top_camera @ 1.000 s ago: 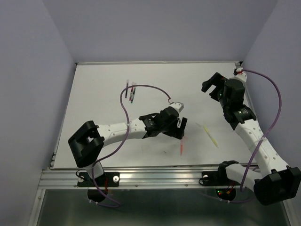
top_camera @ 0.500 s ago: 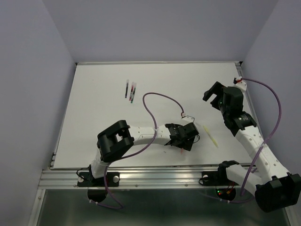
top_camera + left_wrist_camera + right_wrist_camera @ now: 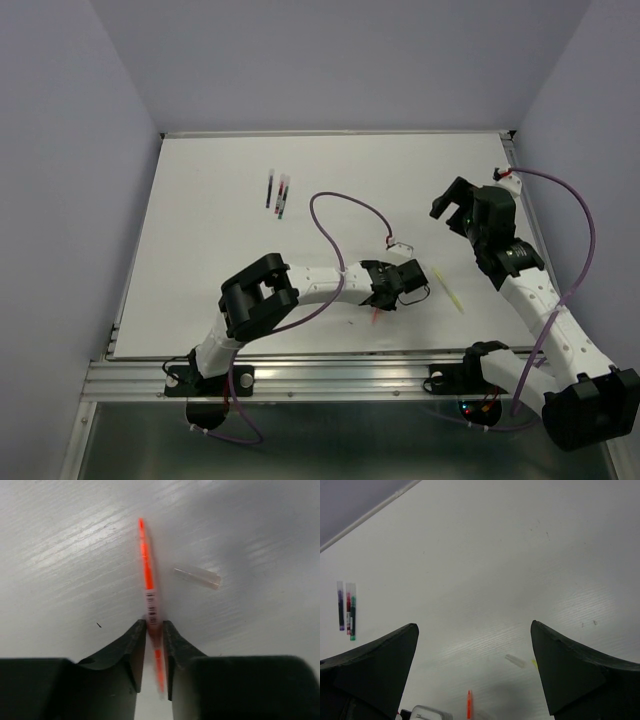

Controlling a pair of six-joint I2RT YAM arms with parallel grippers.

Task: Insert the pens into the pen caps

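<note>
My left gripper [image 3: 152, 624] is down on the table with its jaws pinched on the orange pen [image 3: 146, 565], which runs away from the fingers along the surface. In the top view that gripper [image 3: 388, 300] is at the table's near middle, and the pen's end [image 3: 376, 316] pokes out below it. One clear pen cap [image 3: 197, 577] lies loose just right of the pen, apart from it. A pale yellow pen [image 3: 447, 288] lies further right. The dark blue, dark red and green pens [image 3: 278, 193] lie side by side at the back left. My right gripper [image 3: 474, 626] hovers open and holds nothing.
The left arm's purple cable [image 3: 335, 215] loops over the table's middle. The right arm [image 3: 500, 240] reaches along the right side, close to the table's right edge [image 3: 523, 200]. The cap [image 3: 515, 660] and the orange pen's tip [image 3: 468, 704] show low in the right wrist view.
My left arm swung right and toward the near edge, came down over the orange pen, and its jaws closed from wide open onto it. The right arm shifted slightly.
</note>
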